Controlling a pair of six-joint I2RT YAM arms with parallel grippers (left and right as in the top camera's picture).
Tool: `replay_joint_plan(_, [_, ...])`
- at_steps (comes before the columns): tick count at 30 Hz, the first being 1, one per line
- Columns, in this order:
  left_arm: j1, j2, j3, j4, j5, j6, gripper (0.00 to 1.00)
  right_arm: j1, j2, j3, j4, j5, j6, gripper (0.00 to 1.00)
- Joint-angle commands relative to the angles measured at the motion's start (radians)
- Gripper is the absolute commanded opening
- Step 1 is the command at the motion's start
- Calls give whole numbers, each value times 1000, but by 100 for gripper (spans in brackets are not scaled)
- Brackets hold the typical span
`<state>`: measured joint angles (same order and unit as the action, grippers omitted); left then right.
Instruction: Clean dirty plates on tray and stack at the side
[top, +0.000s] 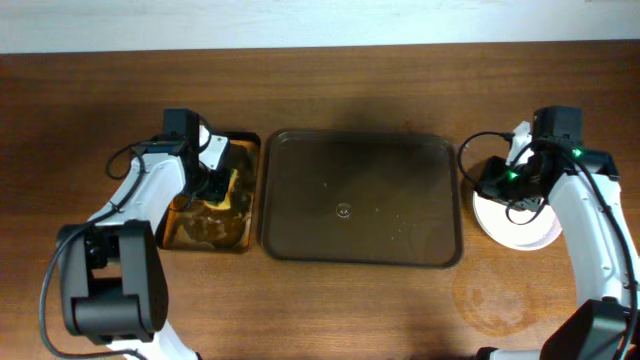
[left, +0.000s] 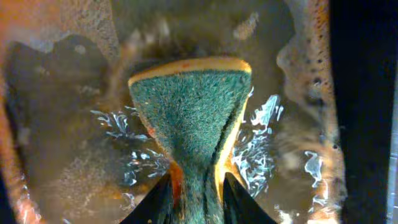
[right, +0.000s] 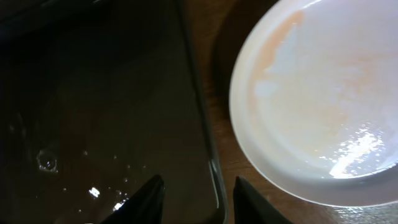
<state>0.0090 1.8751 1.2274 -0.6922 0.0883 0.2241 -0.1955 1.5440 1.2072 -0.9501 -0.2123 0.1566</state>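
Observation:
My left gripper (left: 196, 190) is shut on a green and yellow sponge (left: 189, 106) and holds it over soapy water in the small orange tub (top: 190, 232) at the left of the table. The big brown tray (top: 360, 197) in the middle holds no plates, only water drops. A white plate (top: 517, 222) with a faint orange smear sits on the table right of the tray; it also shows in the right wrist view (right: 323, 99). My right gripper (right: 196, 193) is open and empty above the tray's right rim (right: 208, 155), next to the plate.
The tub's water is foamy and brownish (left: 74, 124). Bare wooden table (top: 350, 310) lies in front of and behind the tray. Both arms' bases stand at the front corners.

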Motion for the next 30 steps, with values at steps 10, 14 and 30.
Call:
replay_joint_plan(10, [0,-271,11,-51,-3,-91,68,226,-2,30,67,25,-53,53])
replay_joint_plan(14, [0,-302,11,-249,21,-265,76,251,-92,37,-48,112,-51,98])
replay_joint_plan(30, [1,-1119,-418,-109,46,-228,100,256,-925,-317,-55,157,-45,98])
